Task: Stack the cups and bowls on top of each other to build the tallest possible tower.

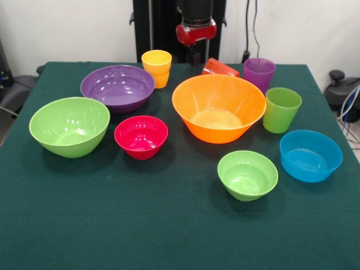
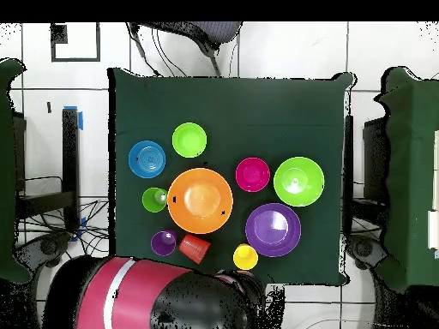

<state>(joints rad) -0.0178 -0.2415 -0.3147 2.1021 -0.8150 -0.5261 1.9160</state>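
Observation:
Six bowls stand apart and upright on the green table: orange [image 1: 218, 108] in the middle, purple [image 1: 117, 87], big light green [image 1: 69, 125], magenta-red [image 1: 141, 136], small light green [image 1: 247, 174] and blue [image 1: 310, 154]. Behind them are a yellow cup [image 1: 157, 67], a red cup [image 1: 219, 68] lying on its side, a purple cup [image 1: 259, 73] and a green cup [image 1: 281, 108]. My gripper [image 1: 196, 56] hangs at the table's far edge between the yellow and red cups, above the table and holding nothing. In the overhead view the arm [image 2: 154, 296] covers it.
The green cloth [image 1: 169, 225] reaches the near edge in front of the bowls. The black pedestal [image 1: 163, 28] stands behind the table. Chairs and cables lie off both sides.

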